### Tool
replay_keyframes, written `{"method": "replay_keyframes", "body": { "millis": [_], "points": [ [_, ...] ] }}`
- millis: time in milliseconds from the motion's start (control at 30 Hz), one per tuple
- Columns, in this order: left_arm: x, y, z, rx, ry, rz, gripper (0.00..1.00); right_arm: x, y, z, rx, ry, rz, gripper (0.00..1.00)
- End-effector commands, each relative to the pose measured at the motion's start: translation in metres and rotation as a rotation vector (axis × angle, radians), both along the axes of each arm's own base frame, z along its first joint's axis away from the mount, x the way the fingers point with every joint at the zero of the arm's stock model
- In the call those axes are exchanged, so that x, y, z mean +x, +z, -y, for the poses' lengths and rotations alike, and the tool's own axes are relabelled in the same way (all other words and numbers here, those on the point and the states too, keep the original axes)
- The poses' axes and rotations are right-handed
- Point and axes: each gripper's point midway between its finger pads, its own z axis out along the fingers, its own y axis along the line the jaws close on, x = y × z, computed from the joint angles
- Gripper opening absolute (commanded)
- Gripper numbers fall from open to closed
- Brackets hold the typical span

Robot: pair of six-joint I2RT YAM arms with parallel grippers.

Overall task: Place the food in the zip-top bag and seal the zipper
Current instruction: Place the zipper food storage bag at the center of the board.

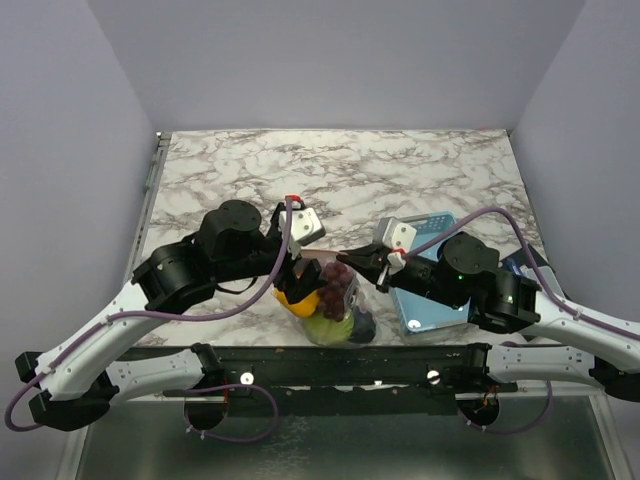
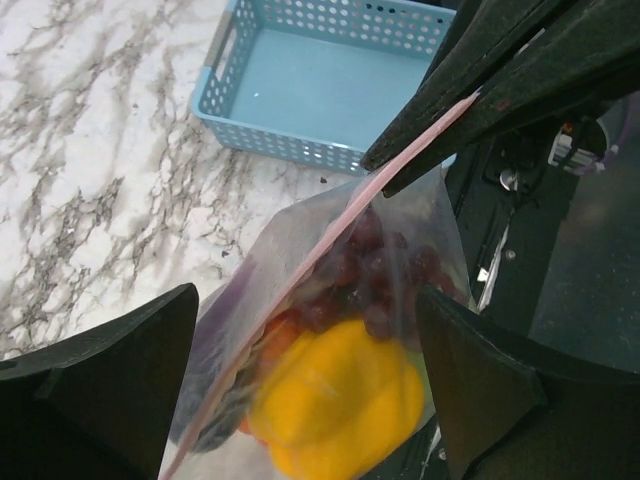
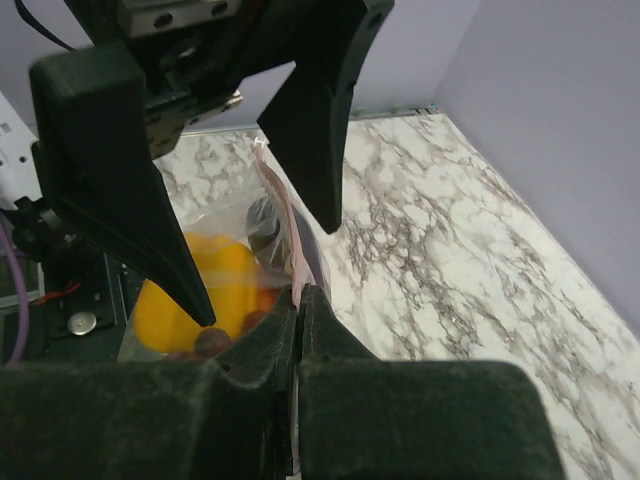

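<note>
Pinches one end of the zipper (image 2: pixel 405 160) in the shut right tool (image 3: pixel 298 296); holds the left tool (image 2: pixel 308 295) wide, astride the strip running from that pinch. Finds the zip-top bag (image 2: pixel 300 235), food (image 2: pixel 340 400) inside, by the counter's (image 1: pixel 400 170) near edge.

Zip-top bag (image 1: pixel 335 305) hangs above the worktop's (image 1: pixel 350 170) near edge, centre, with food (image 2: pixel 340 390) inside. It is straddled from the left by the left end effector (image 2: pixel 305 300). Zipper (image 2: pixel 420 140) is pinched by the right end effector (image 1: pixel 345 258) from the right. Basket (image 1: pixel 430 310) lies just right of the bag, under the right arm.
</note>
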Motion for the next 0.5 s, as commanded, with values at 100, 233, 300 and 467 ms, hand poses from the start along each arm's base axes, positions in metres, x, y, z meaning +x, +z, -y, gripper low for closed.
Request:
{"method": "replay_keyframes", "body": {
  "millis": [100,233,300,467],
  "points": [
    [-0.019,-0.014,0.013,0.014,-0.153,-0.026,0.86,-0.021,0.039,0.000,0.140,0.111,0.021,0.01],
    [-0.025,-0.023,0.019,0.025,-0.198,-0.057,0.78,-0.023,0.043,0.002,0.163,0.113,0.019,0.01],
    [-0.027,-0.028,0.021,0.033,-0.211,-0.075,0.71,-0.028,0.045,0.003,0.171,0.137,0.020,0.01],
    [-0.030,-0.038,0.025,0.046,-0.238,-0.112,0.45,-0.030,0.049,0.007,0.190,0.139,0.022,0.01]
  ]
}}
